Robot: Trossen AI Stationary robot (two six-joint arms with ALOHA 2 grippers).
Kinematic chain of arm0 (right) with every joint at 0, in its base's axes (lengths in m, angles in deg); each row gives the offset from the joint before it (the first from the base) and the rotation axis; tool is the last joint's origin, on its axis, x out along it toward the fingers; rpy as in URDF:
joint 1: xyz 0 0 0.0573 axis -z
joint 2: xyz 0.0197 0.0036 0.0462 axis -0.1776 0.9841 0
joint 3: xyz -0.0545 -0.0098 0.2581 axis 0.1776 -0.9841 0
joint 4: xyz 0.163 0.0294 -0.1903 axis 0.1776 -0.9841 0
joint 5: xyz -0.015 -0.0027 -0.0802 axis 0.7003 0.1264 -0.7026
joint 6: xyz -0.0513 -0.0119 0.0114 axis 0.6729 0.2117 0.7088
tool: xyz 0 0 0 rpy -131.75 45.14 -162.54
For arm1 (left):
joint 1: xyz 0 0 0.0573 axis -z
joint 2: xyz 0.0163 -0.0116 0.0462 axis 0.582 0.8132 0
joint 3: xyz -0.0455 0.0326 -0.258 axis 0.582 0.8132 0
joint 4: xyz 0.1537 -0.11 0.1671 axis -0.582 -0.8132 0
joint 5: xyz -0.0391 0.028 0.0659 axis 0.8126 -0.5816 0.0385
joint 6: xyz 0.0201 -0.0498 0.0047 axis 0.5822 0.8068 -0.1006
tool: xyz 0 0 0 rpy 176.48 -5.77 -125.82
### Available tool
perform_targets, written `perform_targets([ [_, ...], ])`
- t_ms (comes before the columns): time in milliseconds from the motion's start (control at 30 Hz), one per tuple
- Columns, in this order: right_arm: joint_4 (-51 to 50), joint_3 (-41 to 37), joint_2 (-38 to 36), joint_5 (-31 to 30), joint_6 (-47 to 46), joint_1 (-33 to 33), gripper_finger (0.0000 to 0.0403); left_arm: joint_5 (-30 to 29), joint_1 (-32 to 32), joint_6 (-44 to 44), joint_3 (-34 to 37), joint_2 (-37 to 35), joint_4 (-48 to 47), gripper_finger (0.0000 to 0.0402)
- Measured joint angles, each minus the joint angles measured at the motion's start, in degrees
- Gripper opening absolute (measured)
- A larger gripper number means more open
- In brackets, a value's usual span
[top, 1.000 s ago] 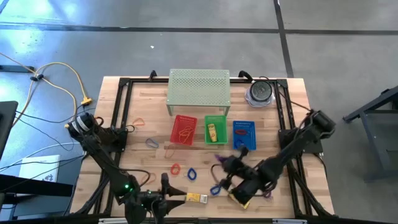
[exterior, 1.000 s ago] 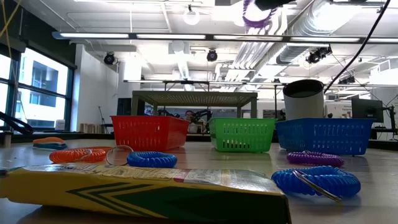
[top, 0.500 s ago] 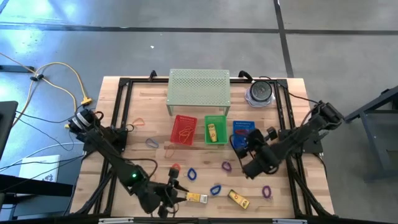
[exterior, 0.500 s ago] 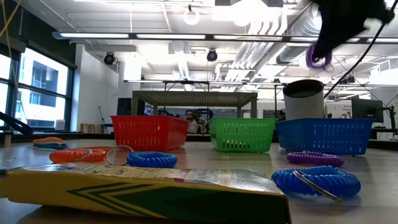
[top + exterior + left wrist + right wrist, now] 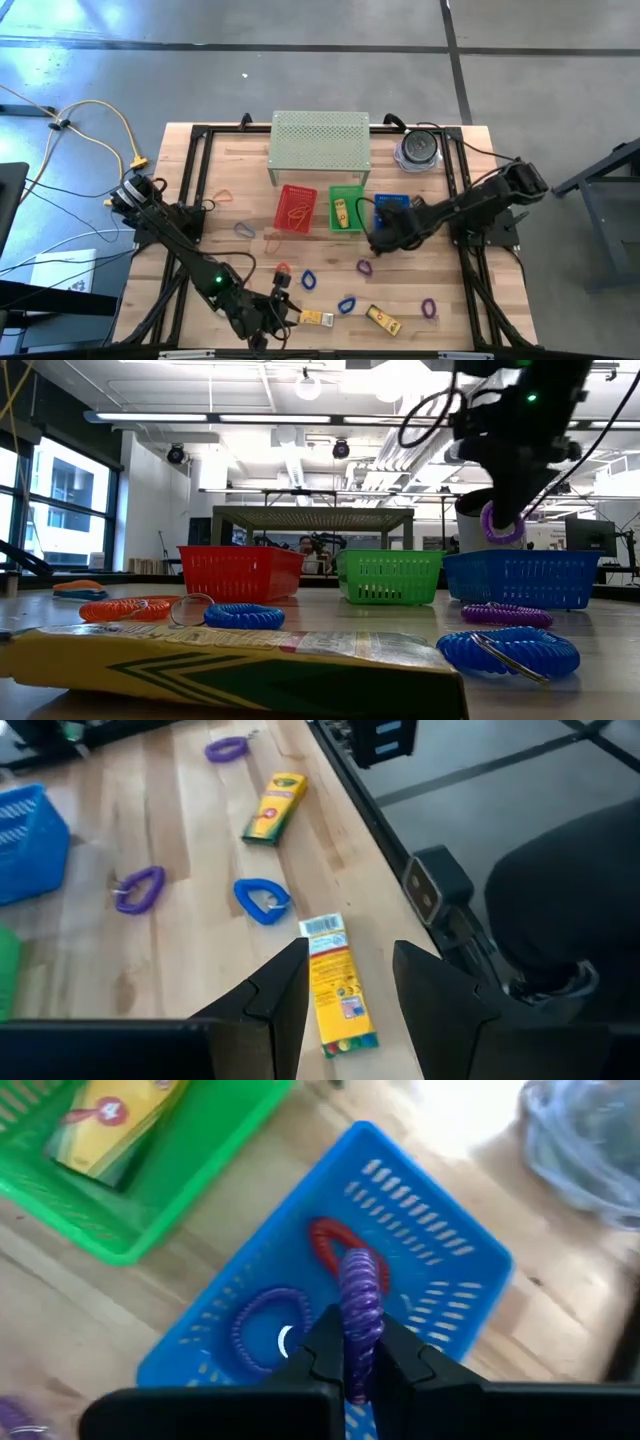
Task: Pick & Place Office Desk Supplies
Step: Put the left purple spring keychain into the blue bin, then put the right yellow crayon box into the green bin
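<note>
My right gripper (image 5: 358,1342) is shut on a purple coil loop (image 5: 502,524) and hangs over the blue basket (image 5: 393,204), which holds a red loop (image 5: 336,1246) and a purple loop (image 5: 268,1318). Near the table's front edge a yellow box (image 5: 336,988) lies flat on the wood. My left gripper (image 5: 350,956) is open, with a finger on either side of the box's far end; no touch shows. In the high view my left gripper (image 5: 285,310) is just left of the yellow box (image 5: 318,318). My right gripper pinches the purple loop's coil (image 5: 360,1320) between its two fingers. The fingers slant down from the table's near side. The loop sticks out past the fingertips edge-on, lifted clear above the blue basket's floor.
Red basket (image 5: 295,208) and green basket (image 5: 347,208), the latter with a yellow box inside, stand left of the blue one. Behind them are a green perforated riser (image 5: 320,140) and a round container (image 5: 418,150). Loose loops (image 5: 346,304) and another yellow box (image 5: 382,319) lie near the front.
My right gripper has carried the purple loop from the table's near part toward the far edge, to above the blue basket, sinking and tipping further down. My left gripper has shifted a little toward the yellow box and rolled.
</note>
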Motion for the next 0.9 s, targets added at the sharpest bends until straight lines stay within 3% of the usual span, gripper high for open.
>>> perform_targets([
  [367, 2.6, 0.0, 0.0, 11.9, 7.6, 7.5, 0.0028, 3.0, 0.0, 3.3, 0.0, 0.0, -3.7, 0.0139],
  [567, 2.6, 0.0, 0.0, 11.5, 10.3, 8.5, 0.0093, 3.1, 0.1, 5.5, 0.0, 0.0, -7.0, 0.0139],
  [767, 1.9, 0.6, 0.0, 12.2, 13.4, 9.6, 0.0187, 3.0, 0.1, 6.0, 0.0, 0.0, -8.7, 0.0139],
  [900, -2.3, 3.6, -0.3, 14.6, 12.7, 10.6, 0.0221, 3.0, -0.2, 6.0, 0.0, 0.0, -8.9, 0.0139],
])
